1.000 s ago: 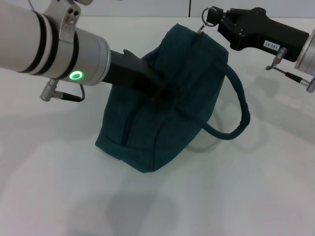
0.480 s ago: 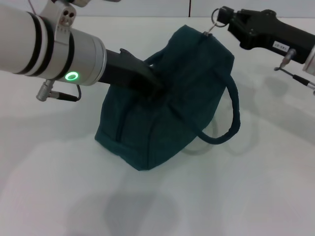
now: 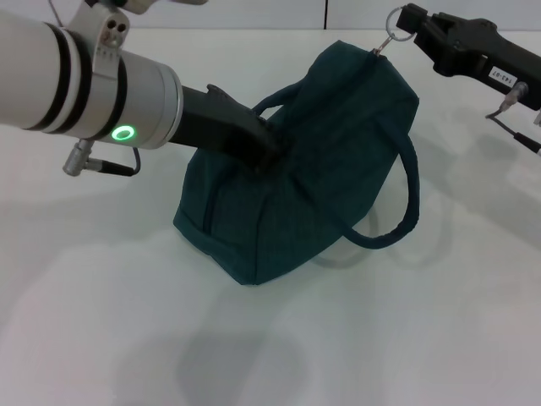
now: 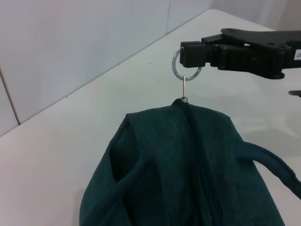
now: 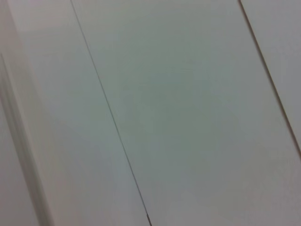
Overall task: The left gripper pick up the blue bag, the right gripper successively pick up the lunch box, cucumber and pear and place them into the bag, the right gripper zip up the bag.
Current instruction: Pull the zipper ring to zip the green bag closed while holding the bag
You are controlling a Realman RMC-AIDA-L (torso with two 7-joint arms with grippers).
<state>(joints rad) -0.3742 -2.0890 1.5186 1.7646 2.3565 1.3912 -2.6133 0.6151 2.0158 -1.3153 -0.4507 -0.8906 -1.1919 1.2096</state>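
Blue bag point(image 3: 313, 182): dark teal fabric, standing on the white bench, leaning, its top end raised toward the far right.
Zip: runs along the top ridge, closed as far as visible.
Zip ring point(image 4: 186, 66): metal, at the raised end, pull link taut.
Handles: one loop point(image 3: 397, 203) hangs off the right side.

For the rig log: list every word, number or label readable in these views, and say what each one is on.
White sticker on the right pincer body: printed characters, small and blurred, partly readable, something like "43-07".
Sticker edge on the same pincer in the left wrist view: cut off, "07" readable.
Blue bag: no text visible.
Left pincer: no text, only a green ring light.
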